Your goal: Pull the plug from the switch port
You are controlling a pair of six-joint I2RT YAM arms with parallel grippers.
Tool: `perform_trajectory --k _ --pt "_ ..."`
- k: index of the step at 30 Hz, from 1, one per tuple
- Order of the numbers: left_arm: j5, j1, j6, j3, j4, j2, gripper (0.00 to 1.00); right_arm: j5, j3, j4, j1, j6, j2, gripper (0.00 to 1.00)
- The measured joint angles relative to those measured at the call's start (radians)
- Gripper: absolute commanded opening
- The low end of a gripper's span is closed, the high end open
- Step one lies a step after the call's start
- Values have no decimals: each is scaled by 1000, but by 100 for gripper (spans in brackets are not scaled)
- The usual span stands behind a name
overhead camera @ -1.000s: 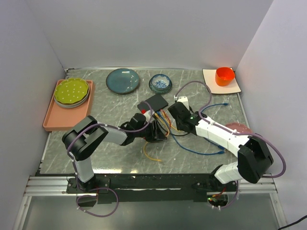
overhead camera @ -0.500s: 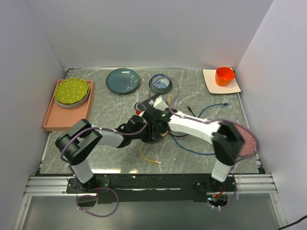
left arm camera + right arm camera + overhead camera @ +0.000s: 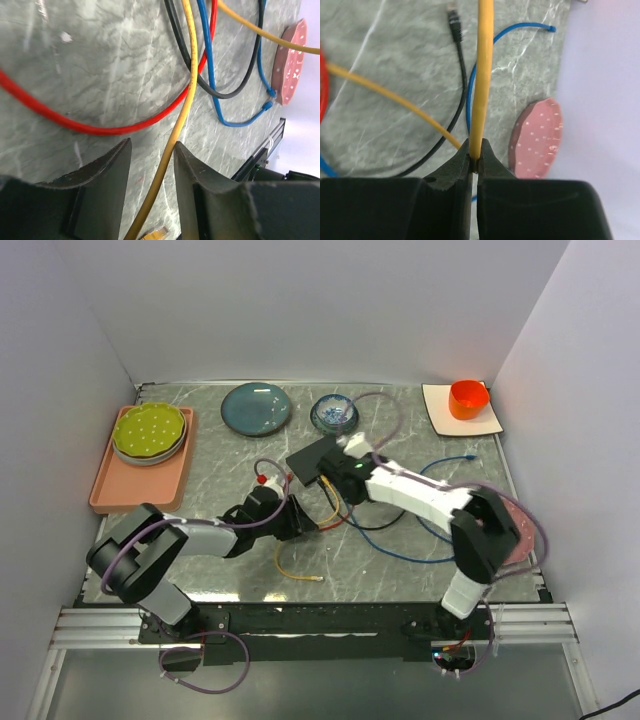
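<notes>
Marble table (image 3: pixel 200 490) fills the ground under both your arms, and the switch (image 3: pixel 312 458) lies flat on it, to the left of the tip of your raised right gripper (image 3: pixel 475 147) and well beyond your left gripper (image 3: pixel 150 146). From overhead you can see a yellow and a black cable plugged into its near edge. Off to the right of the right gripper's fingers a pink dotted plate (image 3: pixel 537 137) rests at the table edge. Your right gripper is pinched tight on a yellow cable (image 3: pixel 482 75), which runs straight out ahead of the fingertips; a black cable (image 3: pixel 460 75) with a bare connector lies just left of it, and a blue cable (image 3: pixel 520 27) curves beyond. Your left gripper stands narrowly parted over the table, with a yellow lead (image 3: pixel 190 75) running up between its fingers without being clamped. A red cable (image 3: pixel 100 129) loops across just ahead of those fingers. A small yellow plug (image 3: pixel 155 232) lies loose on the table beneath that gripper.
</notes>
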Motion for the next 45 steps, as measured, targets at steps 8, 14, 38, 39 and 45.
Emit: perform_trajectory --k 8,14,38,39,45 --pt "-16 34 0 -47 2 -57 45 -107 -85 168 -187 -13 -377 0" --pt "-16 47 0 -53 0 -60 48 -79 -83 216 -221 -45 -467 0" --pt "-84 60 3 -94 -39 -225 66 -601 -484 531 -732 202 -685 58" --pt "-84 60 3 -94 -40 -225 67 -632 -491 545 -732 213 -694 58" --pt "-94 61 4 -94 -62 -233 69 -769 -491 599 -704 247 -699 58"
